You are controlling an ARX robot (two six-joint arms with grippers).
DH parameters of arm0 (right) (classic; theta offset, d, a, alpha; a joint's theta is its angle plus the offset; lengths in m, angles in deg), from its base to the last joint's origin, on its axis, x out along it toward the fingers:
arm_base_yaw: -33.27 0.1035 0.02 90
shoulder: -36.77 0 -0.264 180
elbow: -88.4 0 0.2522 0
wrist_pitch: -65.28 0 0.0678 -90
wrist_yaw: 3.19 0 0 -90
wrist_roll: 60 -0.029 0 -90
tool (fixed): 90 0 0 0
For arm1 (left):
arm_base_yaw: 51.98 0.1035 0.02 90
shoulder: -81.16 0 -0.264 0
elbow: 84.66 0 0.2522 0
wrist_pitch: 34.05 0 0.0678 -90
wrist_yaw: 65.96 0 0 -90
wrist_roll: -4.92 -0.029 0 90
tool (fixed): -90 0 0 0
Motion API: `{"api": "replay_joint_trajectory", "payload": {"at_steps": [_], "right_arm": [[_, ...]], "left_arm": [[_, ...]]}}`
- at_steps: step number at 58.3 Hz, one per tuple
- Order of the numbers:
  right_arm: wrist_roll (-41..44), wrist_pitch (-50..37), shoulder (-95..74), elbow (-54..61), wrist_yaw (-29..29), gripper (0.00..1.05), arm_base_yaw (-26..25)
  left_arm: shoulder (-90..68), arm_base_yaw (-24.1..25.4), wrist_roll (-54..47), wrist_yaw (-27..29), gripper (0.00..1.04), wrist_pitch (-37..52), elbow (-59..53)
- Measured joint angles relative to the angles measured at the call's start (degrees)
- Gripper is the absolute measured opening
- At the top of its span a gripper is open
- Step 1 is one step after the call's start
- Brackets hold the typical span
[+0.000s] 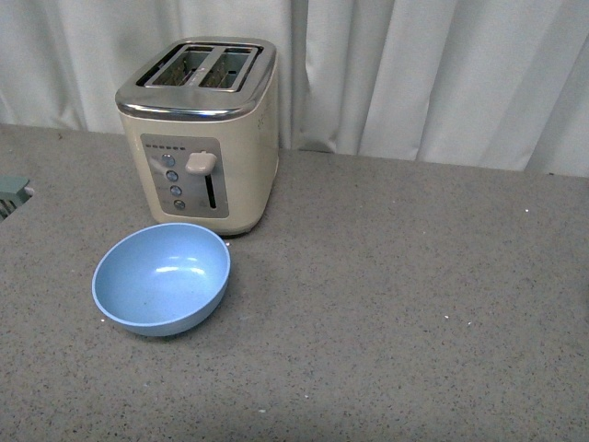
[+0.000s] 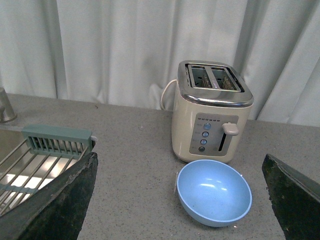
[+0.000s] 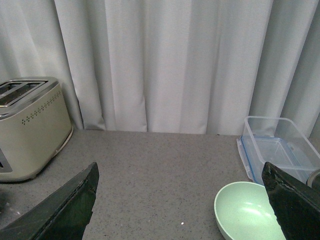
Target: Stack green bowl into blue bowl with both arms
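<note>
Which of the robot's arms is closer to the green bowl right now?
The right arm. The green bowl lies just ahead of its open jaws, close to one. The left arm aims its jaws at the blue bowl and toaster, and its camera shows no green bowl.

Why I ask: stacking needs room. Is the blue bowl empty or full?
Empty. The blue bowl sits upright before the toaster; front and left wrist views show only its smooth bare inside.

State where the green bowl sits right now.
The green bowl shows only in the right wrist view, on the grey counter next to a clear plastic container, outside the front view.
</note>
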Motion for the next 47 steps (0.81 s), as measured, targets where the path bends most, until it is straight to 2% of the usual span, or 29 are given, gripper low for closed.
{"api": "replay_joint_trajectory", "payload": {"at_steps": [47], "right_arm": [[0.0,0.0,0.0,0.0,0.0,0.96,0.0]], "left_arm": [[0.0,0.0,0.0,0.0,0.98,0.0,0.0]]}}
